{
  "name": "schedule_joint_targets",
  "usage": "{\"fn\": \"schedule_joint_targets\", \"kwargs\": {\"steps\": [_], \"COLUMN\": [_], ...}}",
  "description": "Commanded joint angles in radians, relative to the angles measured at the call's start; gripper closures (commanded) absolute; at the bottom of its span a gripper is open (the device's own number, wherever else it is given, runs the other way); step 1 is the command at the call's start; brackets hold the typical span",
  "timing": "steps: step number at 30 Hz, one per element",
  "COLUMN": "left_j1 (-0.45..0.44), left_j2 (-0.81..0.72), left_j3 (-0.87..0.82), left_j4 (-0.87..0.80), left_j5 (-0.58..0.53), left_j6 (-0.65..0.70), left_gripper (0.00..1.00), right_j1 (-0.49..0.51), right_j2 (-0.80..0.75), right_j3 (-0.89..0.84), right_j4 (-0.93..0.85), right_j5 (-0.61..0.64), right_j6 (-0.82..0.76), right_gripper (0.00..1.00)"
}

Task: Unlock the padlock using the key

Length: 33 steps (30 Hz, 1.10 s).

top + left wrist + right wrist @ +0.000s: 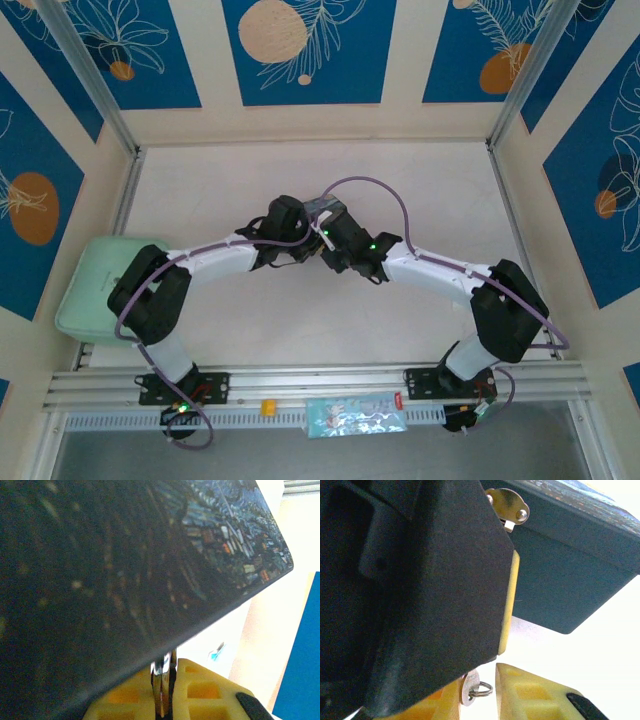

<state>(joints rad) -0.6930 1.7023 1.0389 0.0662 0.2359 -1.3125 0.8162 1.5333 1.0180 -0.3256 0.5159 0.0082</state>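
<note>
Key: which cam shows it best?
Right wrist: the key, pale head with its ring, sits between the fingers of the right gripper. Left wrist shows a silvery strip edge-on between the pads of the left gripper, identity unclear. Top external: too small to tell beneath the wrists.

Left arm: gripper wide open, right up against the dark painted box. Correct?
Not open. The left gripper is shut: the left wrist view shows its yellow fingers pinched on a thin silvery metal piece. I can't tell whether that is the key or the shackle. It is right up against the dark painted box, as you said.
</note>
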Motion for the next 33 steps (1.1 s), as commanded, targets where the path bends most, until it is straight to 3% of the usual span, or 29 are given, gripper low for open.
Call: {"fn": "schedule_joint_targets", "kwargs": {"steps": [1,7,14,21,25,33], "left_j1": [-0.010,-0.007,-0.006,-0.003,0.001,0.002], "left_j2": [-0.039,-0.039,-0.040,-0.043,-0.033,-0.062], "left_j3": [0.027,-0.002,-0.054,-0.132,-0.174,-0.148], "left_j4": [0.058,0.112,0.193,0.286,0.355,0.240], "left_j5": [0.055,0.064,0.089,0.107,0.137,0.177], "left_j6": [-0.006,-0.021,-0.017,0.011,-0.004,0.096], "left_gripper": [1.00,1.00,1.00,1.00,1.00,1.00], "right_j1": [0.001,-0.020,-0.086,-0.239,-0.290,-0.400], "right_j2": [0.029,0.025,-0.008,-0.016,0.000,0.073], "right_j3": [-0.024,-0.027,-0.027,-0.017,-0.031,-0.019], "right_j4": [-0.030,-0.035,-0.012,-0.005,0.030,0.074], "right_j5": [0.021,-0.025,-0.235,-0.620,-0.744,-1.049], "right_j6": [-0.063,-0.047,-0.037,-0.011,-0.013,0.007], "right_gripper": [0.78,1.00,1.00,1.00,1.00,1.00]}}
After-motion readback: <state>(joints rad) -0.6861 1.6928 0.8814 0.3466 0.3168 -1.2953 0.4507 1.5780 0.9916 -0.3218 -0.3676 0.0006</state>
